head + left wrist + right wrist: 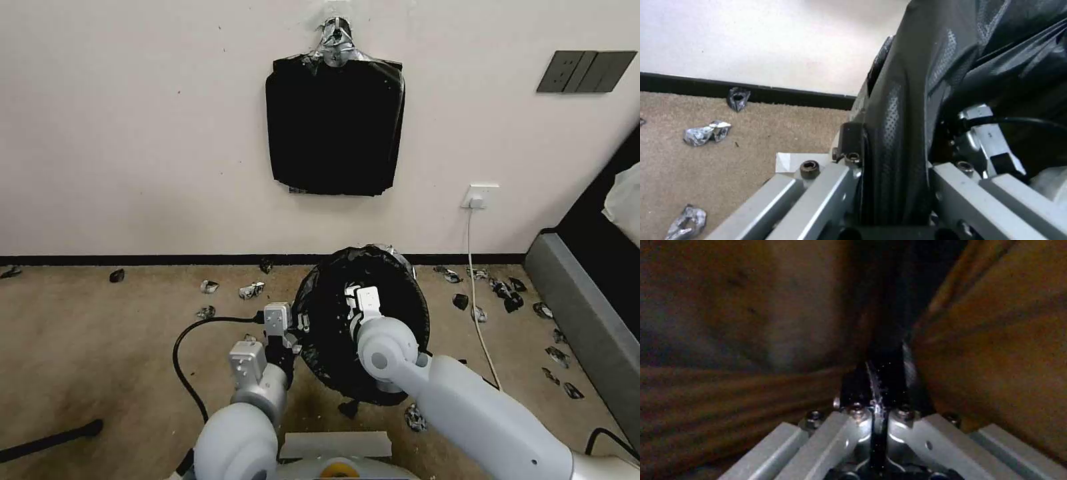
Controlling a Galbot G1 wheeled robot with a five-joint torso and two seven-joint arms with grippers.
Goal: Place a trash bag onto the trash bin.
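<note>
Glossy, crinkled plastic trash bag (333,333); rough beige carpet (100,347).

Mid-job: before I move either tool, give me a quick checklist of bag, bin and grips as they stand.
1. Trash bag over the trash bin mouth: ok, black film lines the round opening.
2. Right tool grip: ok, shut on a thin fold of bag, down inside the opening.
3. Left tool grip: ok, holding the bag; it sits at the bin's left rim, where bag film drapes over.
4. Bag folded down over the near rim: cannot tell, the right arm covers it.
5. White wall cord: ok, on the carpet to the right, apart from the bin.
</note>
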